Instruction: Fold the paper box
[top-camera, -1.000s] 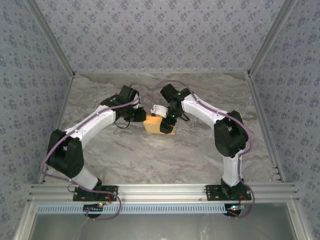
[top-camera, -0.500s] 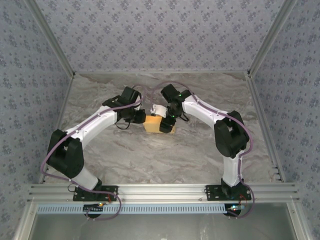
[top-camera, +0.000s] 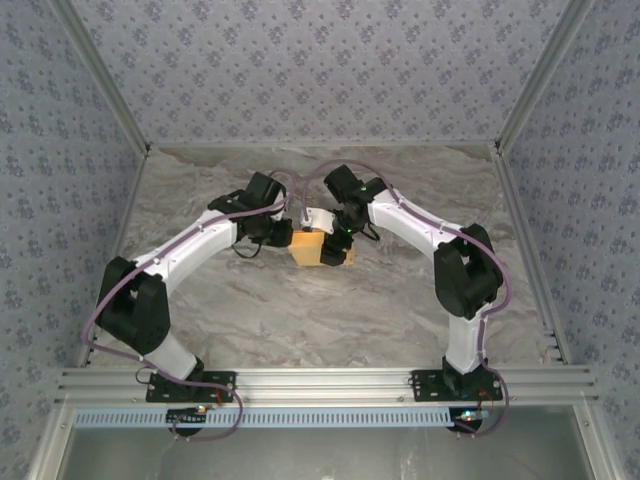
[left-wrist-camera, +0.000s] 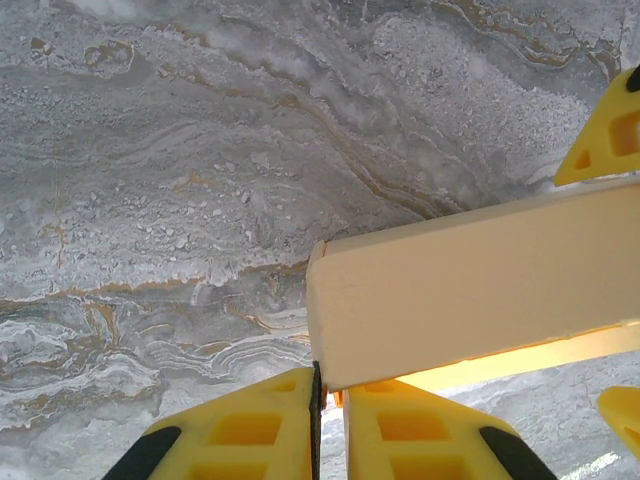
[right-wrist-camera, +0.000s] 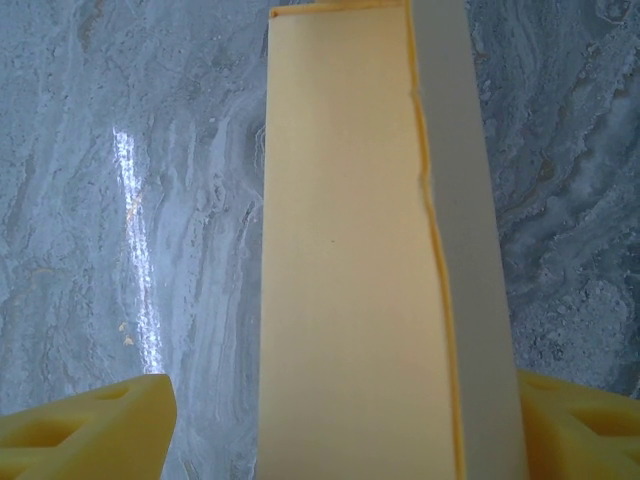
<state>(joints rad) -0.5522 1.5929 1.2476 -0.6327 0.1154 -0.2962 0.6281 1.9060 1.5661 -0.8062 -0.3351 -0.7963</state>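
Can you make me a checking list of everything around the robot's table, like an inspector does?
Surface: grey marbled table, a bit shiny.
Job's things: the paper box, tan-yellow, already box-shaped, mid-table between the two arms.
Clutter: nothing seen.
Grippers: left gripper has its fingers almost together at the box's corner and seems to pinch a thin edge; right gripper is open, one finger on each side of the box.
Cables: purple cables run along both arms, away from the box.
Surroundings: patterned walls; metal frame rail at the near edge.
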